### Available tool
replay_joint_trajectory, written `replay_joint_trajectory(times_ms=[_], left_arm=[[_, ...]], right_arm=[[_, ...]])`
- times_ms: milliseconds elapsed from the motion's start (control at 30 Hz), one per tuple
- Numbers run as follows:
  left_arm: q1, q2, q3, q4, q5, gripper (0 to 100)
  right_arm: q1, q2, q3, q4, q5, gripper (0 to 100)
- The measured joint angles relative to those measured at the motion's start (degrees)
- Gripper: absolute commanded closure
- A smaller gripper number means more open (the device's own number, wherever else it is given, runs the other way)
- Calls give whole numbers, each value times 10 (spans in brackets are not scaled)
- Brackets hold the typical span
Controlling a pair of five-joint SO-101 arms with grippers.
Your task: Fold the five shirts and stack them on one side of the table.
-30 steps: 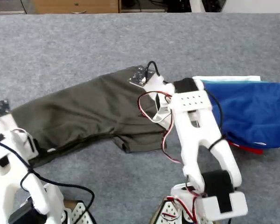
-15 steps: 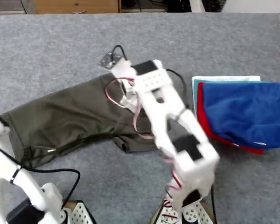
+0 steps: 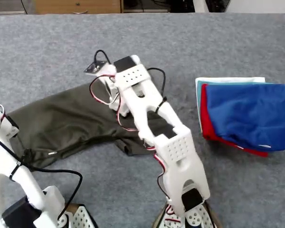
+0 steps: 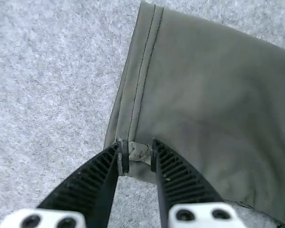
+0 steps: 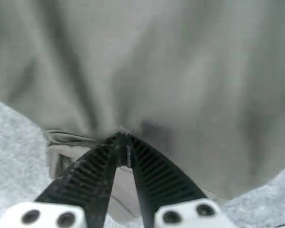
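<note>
Over on the right side of the grey table (image 3: 47,42) sits the finished pile: a blue shirt (image 3: 251,114) on top, a red shirt (image 3: 205,118) peeking out under it, then a teal edge (image 3: 198,90) and a white edge (image 3: 230,79) at the bottom. That reads as four folded garments, though the lower layers show too little to be sure. The action is at centre-left, where the olive shirt (image 3: 71,118) lies stretched across the table, rumpled and only partly doubled over, well apart from the pile. Only the right arm is on it. The left gripper (image 4: 137,151) hovers over a hemmed corner at the shirt's near-left end, its black ribbed fingers nearly together with nothing between them. The right gripper (image 5: 123,138) is clamped tight on the cloth in the shirt's middle, toward its near edge, its jaws meeting at the tips with olive fabric bunched right at the bite. In the high view that right arm (image 3: 147,109) reaches diagonally over the shirt's middle. By my reckoning this is the last shirt of the five, so the job is well past halfway. What is left is to bring the edges over for a clean fold, fold it down to the pile's footprint, and carry it across onto the blue shirt.
</note>
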Motion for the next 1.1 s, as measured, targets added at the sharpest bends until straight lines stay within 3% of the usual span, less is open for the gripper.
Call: replay_joint_trajectory(times_ms=[600,767,1100], left_arm=[[-61,1,0,-2,-23,908],[-62,3,0,-4,-23,908],[-76,3,-2,-21,-49,908]], right_arm=[[-18,-40,49,49,0,996],[-38,-122,168,30,5,996],[-38,-315,533,-105,25,996]])
